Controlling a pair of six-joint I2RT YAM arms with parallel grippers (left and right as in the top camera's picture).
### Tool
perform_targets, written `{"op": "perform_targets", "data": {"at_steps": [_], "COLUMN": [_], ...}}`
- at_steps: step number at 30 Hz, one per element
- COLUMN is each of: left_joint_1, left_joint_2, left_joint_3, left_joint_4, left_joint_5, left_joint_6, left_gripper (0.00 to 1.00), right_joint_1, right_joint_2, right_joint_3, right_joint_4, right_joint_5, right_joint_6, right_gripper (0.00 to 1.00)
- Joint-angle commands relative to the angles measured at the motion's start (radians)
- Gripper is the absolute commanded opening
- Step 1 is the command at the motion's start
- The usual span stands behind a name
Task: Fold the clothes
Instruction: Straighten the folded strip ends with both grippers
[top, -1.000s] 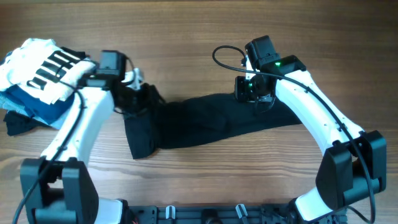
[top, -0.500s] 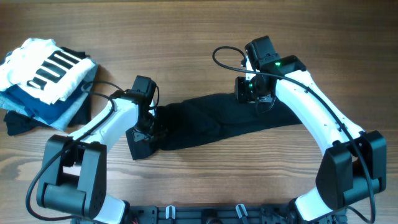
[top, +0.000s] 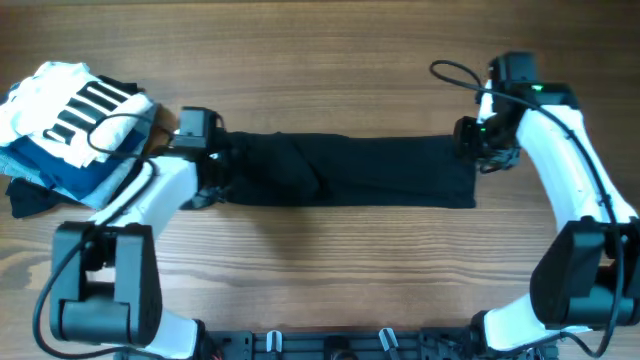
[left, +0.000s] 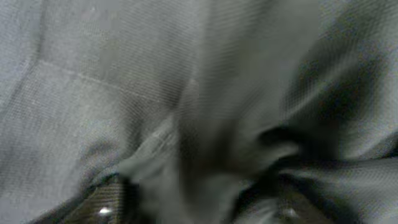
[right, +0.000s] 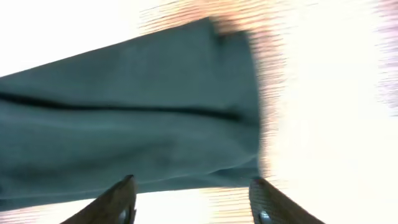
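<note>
Shirt (top: 360, 170) lies flat, right edge by spread right tool (top: 476, 152), table (top: 400, 270) beyond.

overhead: top-down, whole table (top: 320, 300) | left wrist: tight on shirt (left: 155, 93) folds | right wrist: close, shirt end, shared with overhead

White links (top: 150, 195), black joints (top: 515, 72) and black cables (top: 455, 72); left end effector (left: 194, 210) and right end effector (right: 194, 205) dark.

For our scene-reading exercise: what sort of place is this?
Likely a robotics lab bench: white left arm and right arm at a brown wooden table, a black fabric shirt laid out between them.
</note>
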Motion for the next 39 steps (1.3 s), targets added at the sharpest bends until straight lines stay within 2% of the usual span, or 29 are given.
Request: {"op": "perform_targets", "data": {"at_steps": [1, 4, 7, 11, 15, 16, 17, 18, 19, 20, 21, 22, 24, 26, 28, 30, 36, 39], "left_joint_1": [0.06, 0.061, 0.061, 0.061, 0.061, 0.061, 0.061, 0.061, 0.061, 0.061, 0.061, 0.061, 0.061, 0.061, 0.061, 0.061, 0.061, 0.061], "left_joint_2": [-0.006, -0.065, -0.084, -0.084, -0.084, -0.084, -0.084, -0.084, -0.084, -0.084, -0.084, -0.084, -0.084, -0.084, -0.084, -0.084, -0.084, -0.084], "left_joint_3": [0.056, 0.067, 0.067, 0.067, 0.067, 0.067, 0.067, 0.067, 0.067, 0.067, 0.067, 0.067, 0.067, 0.067, 0.067, 0.067, 0.067, 0.067], "left_joint_4": [-0.116, -0.176, -0.186, -0.185, -0.186, -0.186, -0.187, -0.19, -0.19, -0.19, -0.185, -0.178, -0.169, -0.171, -0.171, -0.175, -0.183, -0.188], "left_joint_5": [0.117, 0.161, 0.161, 0.161, 0.161, 0.161, 0.161, 0.161, 0.161, 0.161, 0.161, 0.162, 0.161, 0.161, 0.161, 0.161, 0.161, 0.161], "left_joint_6": [0.103, 0.111, 0.109, 0.11, 0.11, 0.109, 0.109, 0.109, 0.109, 0.11, 0.11, 0.109, 0.11, 0.11, 0.109, 0.109, 0.11, 0.11], "left_gripper": [1.0, 1.0, 1.0, 1.0, 1.0, 1.0, 1.0, 1.0, 1.0, 1.0, 1.0, 1.0, 1.0, 1.0, 1.0, 1.0, 1.0, 1.0], "right_joint_1": [-0.061, -0.071, -0.071, -0.071, -0.071, -0.071, -0.071, -0.071, -0.071, -0.071, -0.073, -0.079, -0.148, -0.219, -0.207, -0.112, 0.177, 0.256], "right_joint_2": [-0.014, -0.002, 0.038, 0.129, 0.165, 0.178, 0.185, 0.187, 0.186, 0.185, 0.183, 0.179, 0.161, 0.158, 0.157, 0.155, 0.156, 0.163], "right_joint_3": [0.01, -0.053, -0.171, -0.269, -0.272, -0.272, -0.272, -0.272, -0.272, -0.271, -0.267, -0.258, -0.165, -0.018, 0.06, 0.068, 0.068, 0.066], "right_joint_4": [0.0, 0.055, 0.199, 0.405, 0.409, 0.403, 0.4, 0.395, 0.391, 0.385, 0.375, 0.368, 0.294, 0.164, 0.088, 0.066, 0.1, 0.126], "right_joint_5": [-0.04, -0.106, -0.204, -0.16, -0.15, -0.182, -0.211, -0.228, -0.243, -0.247, -0.246, -0.236, -0.092, -0.026, -0.039, -0.115, -0.119, -0.119], "right_joint_6": [-0.278, -0.339, -0.35, -0.209, -0.191, -0.192, -0.195, -0.195, -0.195, -0.196, -0.195, -0.192, -0.108, -0.124, -0.124, -0.107, 0.094, 0.134], "right_gripper": [0.75, 0.83, 0.84, 0.84, 0.84, 0.78, 0.64, 0.44, 0.34, 0.17, 0.04, 0.05, 0.04, 0.04, 0.04, 0.04, 0.04, 0.04]}}
